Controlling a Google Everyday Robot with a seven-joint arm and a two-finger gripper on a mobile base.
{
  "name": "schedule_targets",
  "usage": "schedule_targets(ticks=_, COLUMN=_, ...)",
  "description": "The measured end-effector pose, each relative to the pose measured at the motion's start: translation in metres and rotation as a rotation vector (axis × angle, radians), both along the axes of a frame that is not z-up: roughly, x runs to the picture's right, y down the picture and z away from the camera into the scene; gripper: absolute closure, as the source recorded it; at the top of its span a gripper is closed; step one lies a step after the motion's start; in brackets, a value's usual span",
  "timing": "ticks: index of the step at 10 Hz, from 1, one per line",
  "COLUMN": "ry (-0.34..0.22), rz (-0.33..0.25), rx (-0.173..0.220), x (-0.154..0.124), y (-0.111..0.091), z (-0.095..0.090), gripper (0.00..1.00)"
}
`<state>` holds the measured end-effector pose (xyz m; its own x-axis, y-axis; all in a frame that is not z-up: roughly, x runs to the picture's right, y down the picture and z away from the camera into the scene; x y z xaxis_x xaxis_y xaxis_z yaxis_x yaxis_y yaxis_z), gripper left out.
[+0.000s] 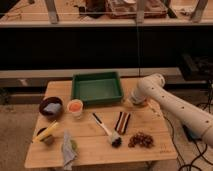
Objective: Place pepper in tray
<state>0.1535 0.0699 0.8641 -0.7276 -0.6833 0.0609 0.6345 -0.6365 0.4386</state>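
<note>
Running this one remotely, so here's what I've got. Along the near edge of the table (155, 151) there's a grey cloth (65, 150) toward the near-left corner, with a small green bit (74, 145) poking out just beside it. Could be the pepper, could be something else, honestly can't say. A yellow stick (48, 131) lies a little further in toward the left edge.

Mid-table I see the brush (104, 127), a pile of brown bits (141, 140) toward the near-right corner, and a striped slab (122, 121) between them. Further back on the left sit the orange bowl (75, 106) and, near the left edge, the dark brown bowl (43, 105).

The tray (97, 90) is up against the far edge, about the middle, and looks empty, so no pepper in it. The claw (133, 101) hangs just beside the tray's right rim, pointing down. From this angle I can't tell how wide the claw is or whether it's got anything.

My read: this is the carry-over step, pepper likely at the claw. Next move would be sliding left over the rim, then letting go low above the tray floor.
</note>
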Motion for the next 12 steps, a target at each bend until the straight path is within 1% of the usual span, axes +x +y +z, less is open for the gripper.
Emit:
schedule_targets(ticks=1, ry=0.006, rz=-0.001, rx=0.005, x=0.0, y=-0.003, z=-0.011, gripper=0.74)
schedule_targets(ticks=2, ry=0.027, rz=-0.002, rx=0.004, x=0.003, y=-0.007, z=-0.025, gripper=0.74)
schedule_targets(ticks=3, ry=0.049, rz=-0.006, rx=-0.002, x=0.006, y=-0.011, z=-0.033, gripper=0.74)
schedule_targets(ticks=4, ry=0.074, rz=-0.012, rx=-0.013, x=0.011, y=-0.013, z=-0.036, gripper=0.74)
schedule_targets(ticks=5, ry=0.094, rz=-0.021, rx=-0.026, x=0.015, y=-0.012, z=-0.035, gripper=0.74)
schedule_targets(ticks=6, ry=0.104, rz=-0.035, rx=-0.051, x=0.015, y=-0.006, z=-0.03, gripper=0.74)
schedule_targets(ticks=8, ry=0.095, rz=-0.052, rx=-0.097, x=0.009, y=0.014, z=-0.015, gripper=0.74)
schedule_targets(ticks=9, ry=0.079, rz=-0.056, rx=-0.125, x=0.002, y=0.027, z=-0.005, gripper=0.74)
schedule_targets(ticks=10, ry=0.041, rz=-0.057, rx=-0.171, x=-0.009, y=0.048, z=0.01, gripper=0.74)
schedule_targets(ticks=12, ry=-0.002, rz=-0.047, rx=-0.214, x=-0.025, y=0.064, z=0.019, gripper=0.74)
